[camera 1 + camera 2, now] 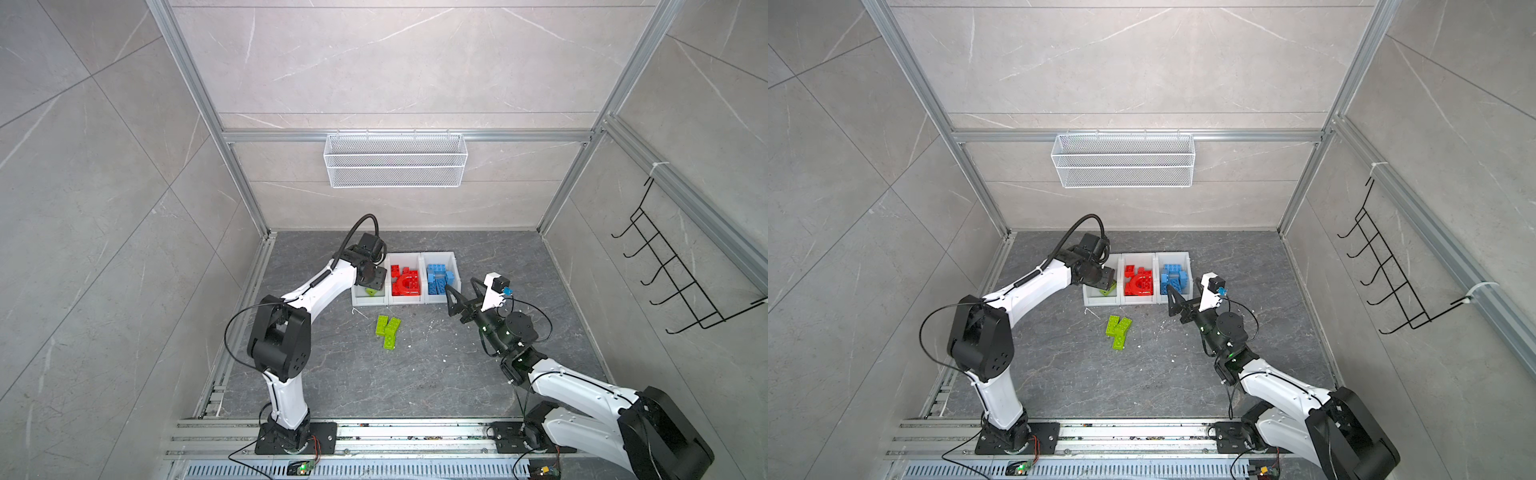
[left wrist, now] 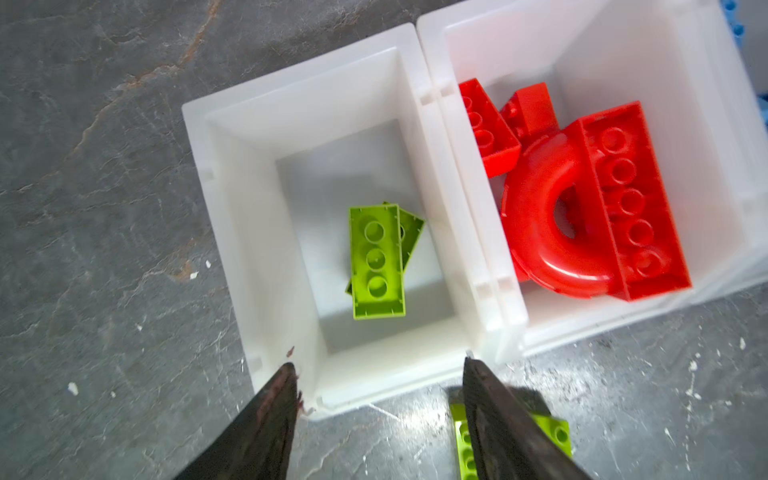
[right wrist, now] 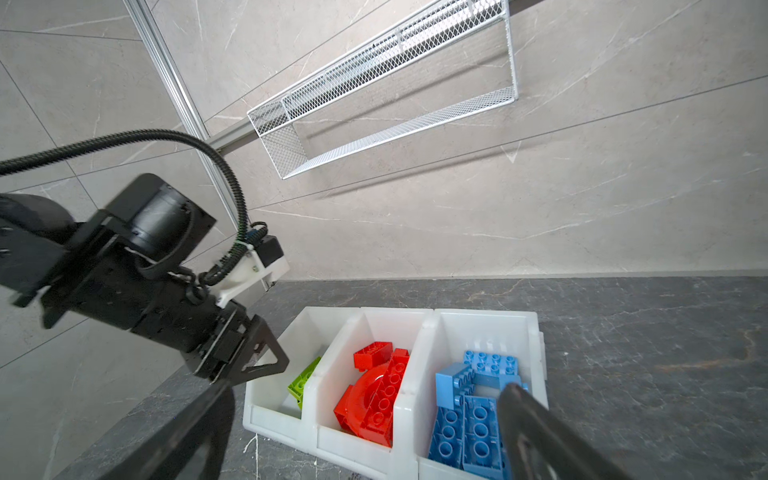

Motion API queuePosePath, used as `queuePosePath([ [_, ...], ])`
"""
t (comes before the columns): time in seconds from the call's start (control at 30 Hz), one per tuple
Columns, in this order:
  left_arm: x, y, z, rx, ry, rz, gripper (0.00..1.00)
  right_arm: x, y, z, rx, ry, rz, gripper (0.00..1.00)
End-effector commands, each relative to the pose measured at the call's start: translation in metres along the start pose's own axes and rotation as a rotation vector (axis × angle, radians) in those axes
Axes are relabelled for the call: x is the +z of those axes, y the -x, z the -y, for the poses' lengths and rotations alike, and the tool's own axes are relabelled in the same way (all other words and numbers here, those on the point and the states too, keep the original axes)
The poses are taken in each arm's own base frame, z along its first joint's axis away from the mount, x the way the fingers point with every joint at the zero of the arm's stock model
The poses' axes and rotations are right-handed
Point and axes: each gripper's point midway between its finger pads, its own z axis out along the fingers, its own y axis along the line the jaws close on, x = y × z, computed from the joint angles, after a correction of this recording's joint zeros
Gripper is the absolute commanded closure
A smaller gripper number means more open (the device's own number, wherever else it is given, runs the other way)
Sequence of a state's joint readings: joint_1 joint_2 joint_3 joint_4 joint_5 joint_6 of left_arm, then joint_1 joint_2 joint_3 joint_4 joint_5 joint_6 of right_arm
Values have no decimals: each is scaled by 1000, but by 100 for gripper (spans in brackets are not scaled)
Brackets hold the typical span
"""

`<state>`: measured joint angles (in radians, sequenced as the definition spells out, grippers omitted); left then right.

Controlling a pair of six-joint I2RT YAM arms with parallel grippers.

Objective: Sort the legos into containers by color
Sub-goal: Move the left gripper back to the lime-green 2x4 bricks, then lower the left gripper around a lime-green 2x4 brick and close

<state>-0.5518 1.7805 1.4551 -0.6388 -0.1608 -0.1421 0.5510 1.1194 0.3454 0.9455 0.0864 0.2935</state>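
On the grey desk (image 1: 415, 374), loose green legos (image 1: 388, 330) lie near the white bins (image 1: 422, 255). The left tool (image 2: 378, 363) hangs spread and empty above the end bin (image 2: 232, 187) holding green bricks (image 2: 376, 257); the right tool (image 1: 460, 283) gapes empty.

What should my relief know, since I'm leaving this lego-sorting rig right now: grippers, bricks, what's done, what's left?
Left gripper: open, empty, above the green bin.
Right gripper: open, empty, by the front of the blue bin.
Done: two green bricks lie in the green bin; red bricks in the red bin; blue bricks in the blue bin.
Left: the green cluster on the table in front of the bins. No loose red or blue visible.
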Motion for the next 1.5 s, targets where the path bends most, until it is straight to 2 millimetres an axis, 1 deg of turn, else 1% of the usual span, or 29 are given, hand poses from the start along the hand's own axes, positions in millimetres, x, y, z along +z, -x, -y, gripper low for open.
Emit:
queuePosePath([
  [0.0,-19,-31,36,59,-14,-40,33,6,11,-1,-11,-3,24,0],
  [0.13,-15,-64,63,75,-14,-98,33,8,9,-1,-8,-5,20,0],
  [0.23,-10,-80,74,84,11,-122,33,9,7,-1,-5,0,14,0],
  [0.33,1,-91,82,75,7,-146,33,10,8,-3,-3,4,14,0],
  [0.43,12,-98,81,62,37,-169,33,11,7,-3,0,8,10,0],
  [0.63,26,-107,80,65,61,-197,34,9,9,-2,-5,-2,13,0],
  [0.73,29,-111,81,64,58,-202,34,9,9,-1,-7,-5,14,0],
  [0.9,29,-107,82,61,53,-189,36,9,7,0,-8,-9,10,0],
  [1.0,29,-103,85,66,41,-184,40,9,7,0,-9,-11,9,0],
  [1.17,33,-106,90,79,30,-203,46,8,7,2,-13,-20,11,0],
  [1.3,36,-109,94,83,25,-216,47,6,7,2,-15,-21,12,0],
  [1.47,36,-108,93,88,39,-215,50,6,8,3,-17,-25,15,0],
])
